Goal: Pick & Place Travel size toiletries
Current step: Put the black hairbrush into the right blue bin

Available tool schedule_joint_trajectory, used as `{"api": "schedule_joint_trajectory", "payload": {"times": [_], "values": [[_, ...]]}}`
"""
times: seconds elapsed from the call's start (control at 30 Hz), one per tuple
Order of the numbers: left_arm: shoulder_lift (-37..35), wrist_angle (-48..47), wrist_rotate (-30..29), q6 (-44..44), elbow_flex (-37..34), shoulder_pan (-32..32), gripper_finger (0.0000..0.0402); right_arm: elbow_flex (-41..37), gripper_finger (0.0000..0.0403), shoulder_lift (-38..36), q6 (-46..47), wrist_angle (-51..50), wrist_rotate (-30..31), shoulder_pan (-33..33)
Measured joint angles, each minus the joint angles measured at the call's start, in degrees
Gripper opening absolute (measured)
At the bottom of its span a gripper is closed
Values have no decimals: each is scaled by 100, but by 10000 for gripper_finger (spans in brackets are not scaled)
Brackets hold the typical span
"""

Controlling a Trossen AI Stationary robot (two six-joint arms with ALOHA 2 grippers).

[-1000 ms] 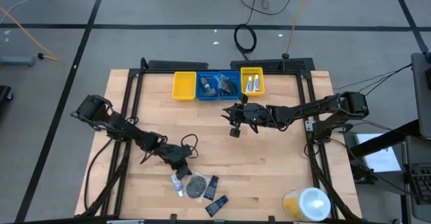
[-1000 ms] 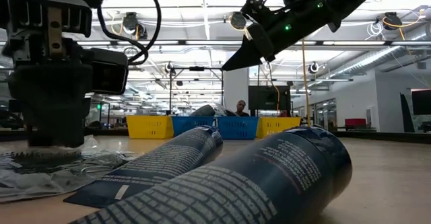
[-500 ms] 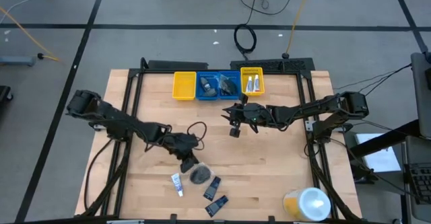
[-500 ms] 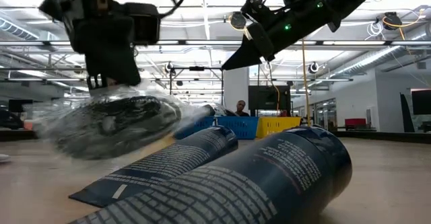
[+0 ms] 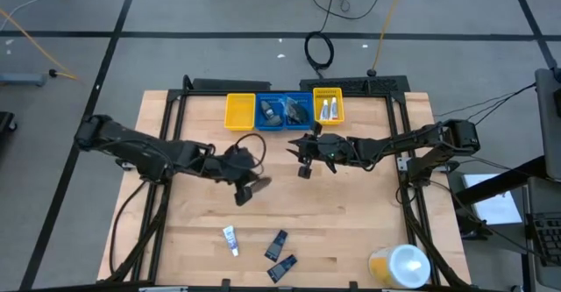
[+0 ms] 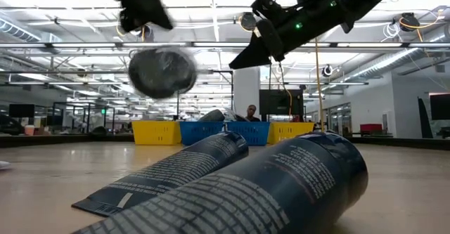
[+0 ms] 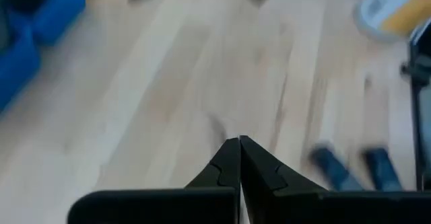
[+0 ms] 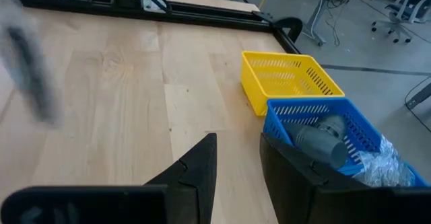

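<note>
Since the earlier frames the round black flat piece [image 6: 162,72] has been lifted off the worktop [image 5: 351,222] and carried from the near cluster toward the middle by the left gripper [image 5: 246,187], whose jaws are closed on it. It now hangs clear of the wood, in the air between the remaining toiletries and the row of bins [image 5: 285,110].

The piece appears to be gripped by its edge or wrapper only, so a slip during a fast swing is judged the main risk; a drop short of the blue bin [image 5: 282,112] would follow. A brush against the right gripper [image 5: 304,159] is also possible: it hovers just before the bins, jaws narrowly parted, and nothing can be seen between them.

Being a disc, the piece has no real long axis; it hangs roughly on edge, its face turned toward the low camera.
</note>
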Motion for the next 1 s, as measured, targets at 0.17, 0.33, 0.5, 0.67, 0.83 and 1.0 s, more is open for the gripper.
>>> {"api": "schedule_joint_trajectory", "payload": {"times": [0.17, 0.33, 0.5, 0.67, 0.83, 1.0], "values": [[35, -287, -224, 524, 486, 73, 0, 0, 105, 0, 2, 121, -9, 0], [45, -472, -413, 921, 837, 203, 0, 0, 105, 0, 4, 119, -14, 4], [47, -574, -319, 1114, 922, 383, 0, 0, 105, 0, 4, 99, -37, 37], [225, -544, 140, 637, 681, 482, 1, 0, 105, 0, 4, -26, -50, 42], [706, -554, 436, 110, 334, 503, 21, 0, 105, 0, 4, -148, -47, 42], [1169, -532, 864, -323, -44, 684, 51, 0, 105, 0, 4, -203, -46, 43]]}}
